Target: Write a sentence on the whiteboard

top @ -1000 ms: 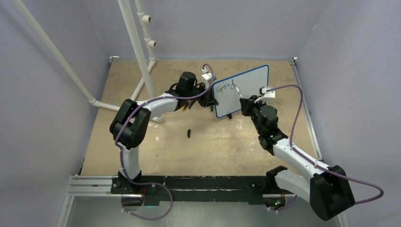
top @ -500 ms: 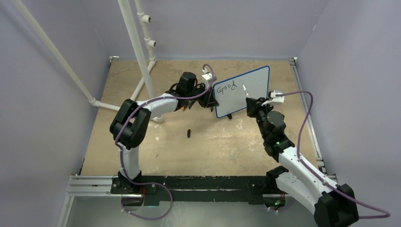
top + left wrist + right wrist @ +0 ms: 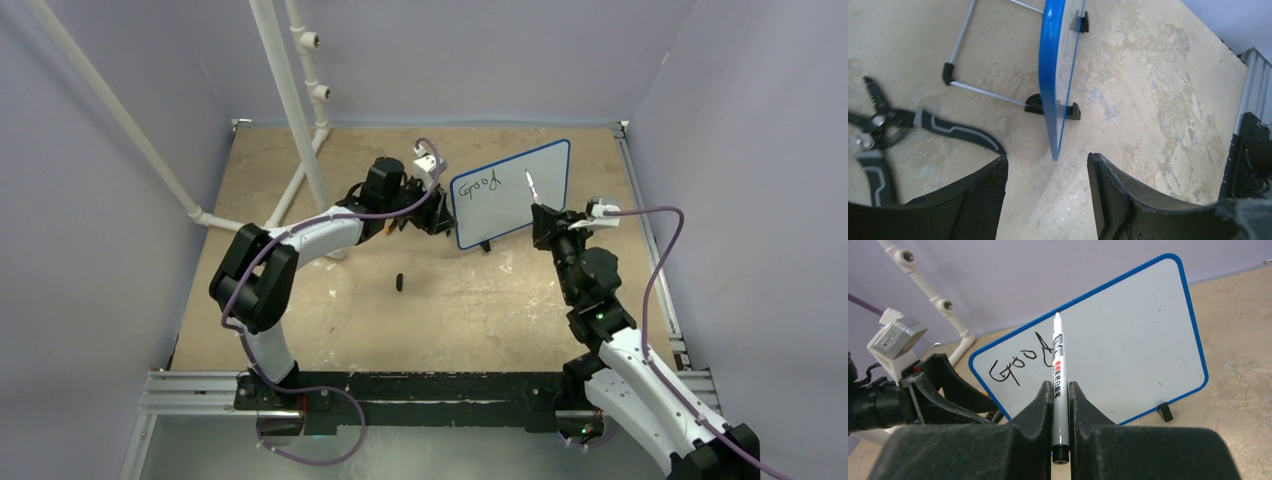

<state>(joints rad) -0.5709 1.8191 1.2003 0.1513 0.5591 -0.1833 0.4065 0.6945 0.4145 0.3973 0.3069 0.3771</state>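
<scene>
Nearest, at the whiteboard's (image 3: 512, 190) five o'clock, the right gripper (image 3: 1060, 390) pinches the marker (image 3: 1058, 367) upright, and its tip seems to have drawn back off the surface. The whiteboard stands mid-table toward one o'clock, and the sentence (image 3: 1018, 365) reads only "Good". At its nine o'clock edge the left gripper (image 3: 1047, 160) has just let go, fingers spread. Without that support, further writing may push the board.
</scene>
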